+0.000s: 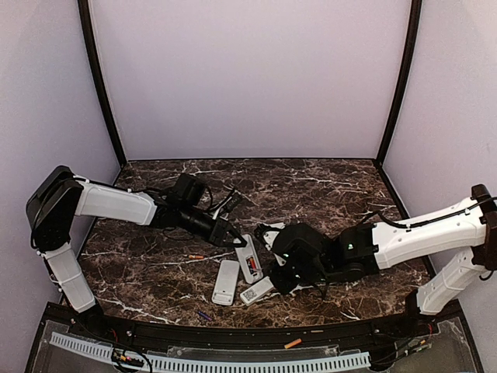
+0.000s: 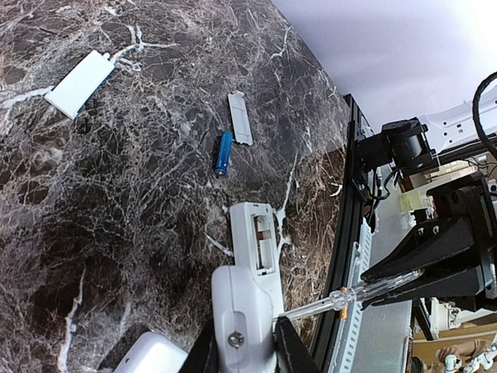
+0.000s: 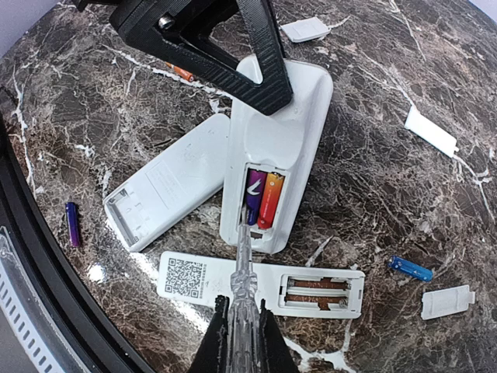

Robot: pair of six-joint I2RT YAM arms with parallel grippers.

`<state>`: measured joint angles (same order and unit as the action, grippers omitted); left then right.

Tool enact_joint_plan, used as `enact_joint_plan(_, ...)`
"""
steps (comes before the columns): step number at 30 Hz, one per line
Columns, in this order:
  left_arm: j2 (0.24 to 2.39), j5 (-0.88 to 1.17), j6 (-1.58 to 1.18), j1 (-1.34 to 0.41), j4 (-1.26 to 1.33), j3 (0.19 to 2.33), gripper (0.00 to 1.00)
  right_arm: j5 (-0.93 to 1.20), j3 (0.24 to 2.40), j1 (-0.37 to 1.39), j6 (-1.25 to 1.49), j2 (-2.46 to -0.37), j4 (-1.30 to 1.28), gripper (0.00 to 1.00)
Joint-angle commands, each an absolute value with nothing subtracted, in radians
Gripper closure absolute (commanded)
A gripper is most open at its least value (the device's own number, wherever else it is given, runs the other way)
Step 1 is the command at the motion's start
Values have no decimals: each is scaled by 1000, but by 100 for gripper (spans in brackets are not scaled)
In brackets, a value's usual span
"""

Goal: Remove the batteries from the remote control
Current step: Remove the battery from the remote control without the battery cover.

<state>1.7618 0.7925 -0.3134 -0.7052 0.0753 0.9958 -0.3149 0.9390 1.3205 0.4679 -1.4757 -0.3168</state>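
Observation:
My left gripper is shut on a white remote control and holds it above the marble. Its open compartment shows two batteries side by side, a purple one and an orange one. My right gripper is shut on a clear pry tool. The tool's tip touches the near end of the purple battery. From above, the right gripper sits just right of the held remote.
A remote with a QR label and an empty compartment lies below the held one, and another white remote to its left. Loose purple, blue and orange cells and white covers lie around.

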Motion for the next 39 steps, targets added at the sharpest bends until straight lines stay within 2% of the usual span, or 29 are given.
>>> enact_joint_plan(1,1767,794,-288,-712,38,1012,100,-338,973,1325,453,-1453,-342,100)
enact_joint_plan(32,1769,793,-276,-711,28,1017,100,-367,967,1325,435,-1509,-342,100)
enact_joint_plan(39,1767,796,-276,-712,30,1017,100,-356,926,1323,442,-1518,-268,100)
